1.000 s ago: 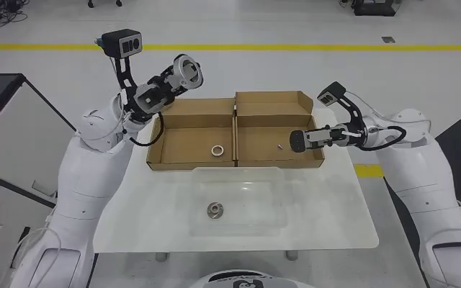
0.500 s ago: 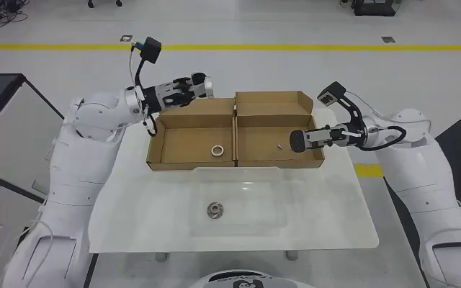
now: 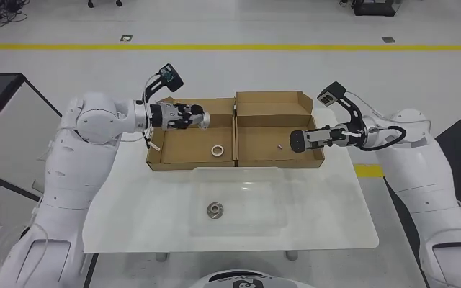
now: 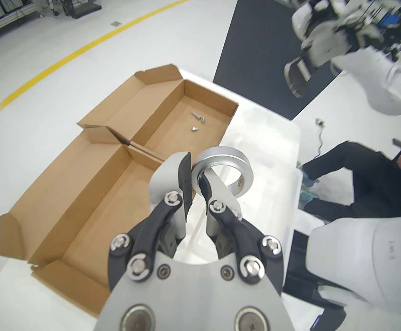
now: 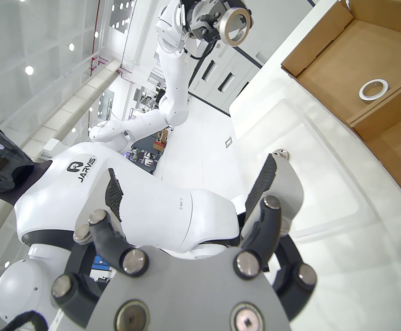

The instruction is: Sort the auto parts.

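Note:
My left gripper (image 4: 194,170) is shut on the wall of a silver metal ring (image 4: 230,156). In the top view the left gripper (image 3: 197,117) hangs over the back left part of the left cardboard box (image 3: 167,147). A white ring (image 3: 217,150) lies on that box's floor. The right cardboard box (image 3: 268,108) holds small screws (image 4: 198,117). My right gripper (image 3: 296,140) stands open over that box's right end, nothing between its fingers (image 5: 269,170). A grey round metal part (image 3: 215,210) lies in the clear tray (image 3: 252,183).
Both boxes stand side by side at the back of the white table (image 3: 338,216), with the clear tray in front of them. The left arm and its ring (image 5: 235,20) also show in the right wrist view.
The left arm has swung down and to the right, from raised behind the table's back left corner to over the left box, with the ring still held. The right arm has stayed still.

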Tool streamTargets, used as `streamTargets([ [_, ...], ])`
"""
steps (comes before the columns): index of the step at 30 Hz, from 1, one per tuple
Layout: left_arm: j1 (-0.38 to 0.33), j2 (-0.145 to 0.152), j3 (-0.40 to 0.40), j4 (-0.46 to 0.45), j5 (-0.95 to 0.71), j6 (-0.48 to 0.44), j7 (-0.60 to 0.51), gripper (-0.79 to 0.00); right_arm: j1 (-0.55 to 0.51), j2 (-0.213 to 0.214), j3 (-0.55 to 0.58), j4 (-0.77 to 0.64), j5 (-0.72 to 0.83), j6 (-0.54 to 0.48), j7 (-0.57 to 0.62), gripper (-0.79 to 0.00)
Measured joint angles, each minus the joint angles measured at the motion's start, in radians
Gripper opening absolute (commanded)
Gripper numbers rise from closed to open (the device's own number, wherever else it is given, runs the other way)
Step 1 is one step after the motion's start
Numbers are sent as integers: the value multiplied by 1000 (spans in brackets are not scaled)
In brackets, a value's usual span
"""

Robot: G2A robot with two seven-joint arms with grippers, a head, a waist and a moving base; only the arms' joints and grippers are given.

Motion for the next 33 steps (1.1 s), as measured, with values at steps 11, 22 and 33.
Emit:
streamTargets([
  [11, -149, -16, 201, 160, 166, -52, 36, -785, 0, 0, 0, 0, 0, 0, 0, 0],
  [22, -318, -86, 457, 430, 339, -122, 118, -785, 0, 0, 0, 0, 0, 0, 0, 0],
  [33, -433, -192, 640, 672, 555, -111, 332, -785, 0, 0, 0, 0, 0, 0, 0, 0],
])
